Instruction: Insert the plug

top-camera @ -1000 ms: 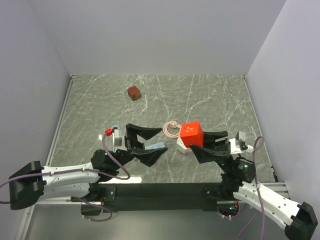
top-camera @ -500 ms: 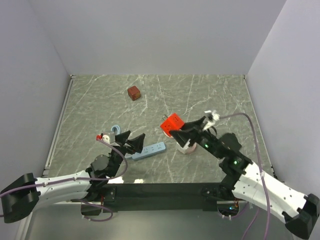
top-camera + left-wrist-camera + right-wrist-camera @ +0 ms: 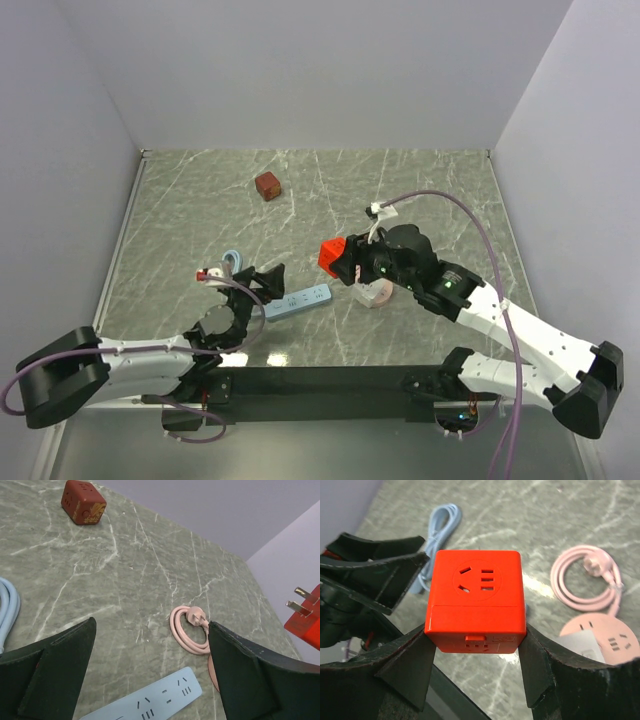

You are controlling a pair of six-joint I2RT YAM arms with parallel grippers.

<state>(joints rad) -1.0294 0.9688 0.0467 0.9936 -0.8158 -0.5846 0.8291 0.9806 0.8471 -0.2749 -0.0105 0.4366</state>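
Here the right gripper (image 3: 476, 647) is clamped on the plug (image 3: 476, 587), holding it in the air near the right end of the light blue power strip (image 3: 298, 300). The small mark on the plug's face is too small to read. The left gripper (image 3: 152, 624) gapes wide and empty at the strip's left end.

Bright red plug (image 3: 476, 600), light blue power strip (image 3: 298, 302), grey-green marbled table (image 3: 430, 190)

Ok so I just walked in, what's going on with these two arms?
The right gripper is shut on the red plug, holding it in the air near one end of the light blue power strip. The left gripper is open and empty, low by the strip's other end. Nothing is plugged in yet.
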